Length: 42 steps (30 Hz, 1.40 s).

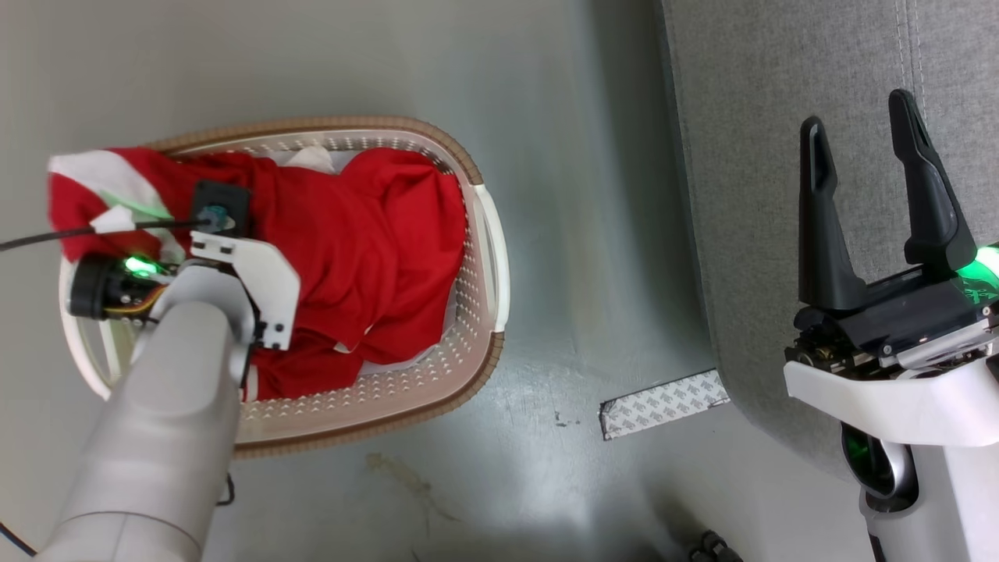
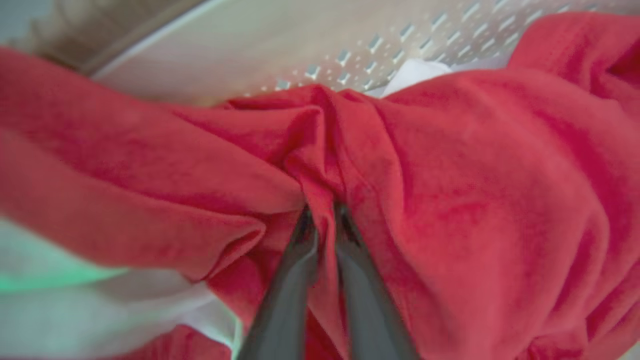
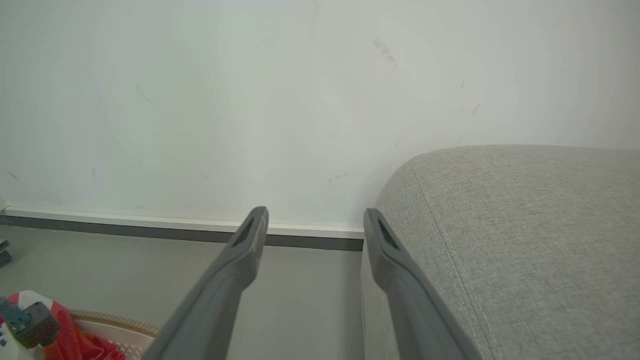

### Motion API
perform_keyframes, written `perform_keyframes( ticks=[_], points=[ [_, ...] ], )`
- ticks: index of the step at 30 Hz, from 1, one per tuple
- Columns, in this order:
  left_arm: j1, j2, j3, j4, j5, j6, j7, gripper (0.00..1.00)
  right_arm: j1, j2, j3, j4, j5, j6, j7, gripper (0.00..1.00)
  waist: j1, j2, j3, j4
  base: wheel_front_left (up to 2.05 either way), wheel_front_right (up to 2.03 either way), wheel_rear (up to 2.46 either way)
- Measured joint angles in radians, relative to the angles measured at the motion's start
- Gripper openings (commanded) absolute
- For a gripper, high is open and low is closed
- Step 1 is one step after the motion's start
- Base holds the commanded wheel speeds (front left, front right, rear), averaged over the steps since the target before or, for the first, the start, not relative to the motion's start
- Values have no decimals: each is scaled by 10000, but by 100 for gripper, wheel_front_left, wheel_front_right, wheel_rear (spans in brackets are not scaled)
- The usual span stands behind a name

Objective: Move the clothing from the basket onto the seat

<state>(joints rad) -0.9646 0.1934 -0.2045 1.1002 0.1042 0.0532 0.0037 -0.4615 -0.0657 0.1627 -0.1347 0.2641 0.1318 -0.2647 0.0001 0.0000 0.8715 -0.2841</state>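
Note:
The red clothing (image 1: 367,242) fills the cream basket (image 1: 488,257) on the floor at the left of the head view, with a white-striped part draped over the far left rim. My left arm reaches down into the basket. In the left wrist view my left gripper (image 2: 322,215) is shut on a pinched fold of the red clothing (image 2: 450,200), its tips buried in the cloth. My right gripper (image 1: 858,133) stands open and holds nothing, over the near edge of the grey seat (image 1: 765,156). The right wrist view shows the right gripper (image 3: 315,220) beside the seat (image 3: 525,240).
A patterned grey strip (image 1: 663,404) lies on the floor by the seat's corner. A pale sheet (image 1: 312,158) peeks out under the clothing. A white wall (image 3: 250,100) with a dark baseboard (image 3: 150,232) stands behind. A black cable (image 1: 47,236) runs to the left wrist.

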Motion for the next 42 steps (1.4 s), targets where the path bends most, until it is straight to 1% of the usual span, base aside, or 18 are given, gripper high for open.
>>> perform_keyframes(
  ticks=[3, 6, 9, 15, 17, 22, 27, 32, 38, 42],
  points=[
    [9, -150, -92, 123, -15, -56, -65, 0, 25, -4, -48, 79, 0, 0, 0, 100, 0, 0, -146, 63, 0, 0, 0],
    [133, -268, -94, 226, -146, -188, -303, 0, 87, -8, -75, 188, 27, 0, 0, 100, 0, 0, -415, 146, 0, 0, 0],
    [457, -479, -36, 224, -435, -222, -662, 0, 234, -23, -105, 341, 29, 0, -2, 100, -1, 0, -825, 252, 0, 0, 0],
    [1364, -754, 90, -54, -924, -552, -1553, 0, 862, -150, -355, 692, 27, 0, 0, 100, -2, 0, -1960, 505, 0, 0, 0],
    [1684, -846, 90, -247, -1083, -729, -1797, 0, 1100, -192, -397, 794, 25, 0, -2, 100, -3, 0, -2389, 600, 0, 0, 0],
    [2489, -993, 105, -997, -1352, -884, -2169, 0, 1734, -268, -594, 1112, -19, 0, -2, 100, -3, 0, -3496, 854, 0, 0, 0],
    [3368, -1137, 169, -2115, -1806, -1057, -2247, 0, 2343, -347, -744, 1421, -153, 0, -2, 100, -4, 0, -4573, 1141, 0, 0, 0],
    [4397, -1093, 255, -3653, -2033, -1093, -1979, 0, 2748, -447, -878, 1685, -178, 0, 0, 100, -4, 0, -5530, 1402, 0, 0, 0],
    [5883, -823, 571, -6149, -2489, -869, -1475, 0, 3147, -535, -963, 1939, -242, 0, -2, 100, -4, 0, -6530, 1598, 0, 0, 0],
    [7116, -531, 719, -7657, -2614, -780, -1026, 0, 3513, -663, -702, 2194, -328, 0, -2, 100, -4, 0, -7163, 1644, 0, 0, 0]
  ],
)
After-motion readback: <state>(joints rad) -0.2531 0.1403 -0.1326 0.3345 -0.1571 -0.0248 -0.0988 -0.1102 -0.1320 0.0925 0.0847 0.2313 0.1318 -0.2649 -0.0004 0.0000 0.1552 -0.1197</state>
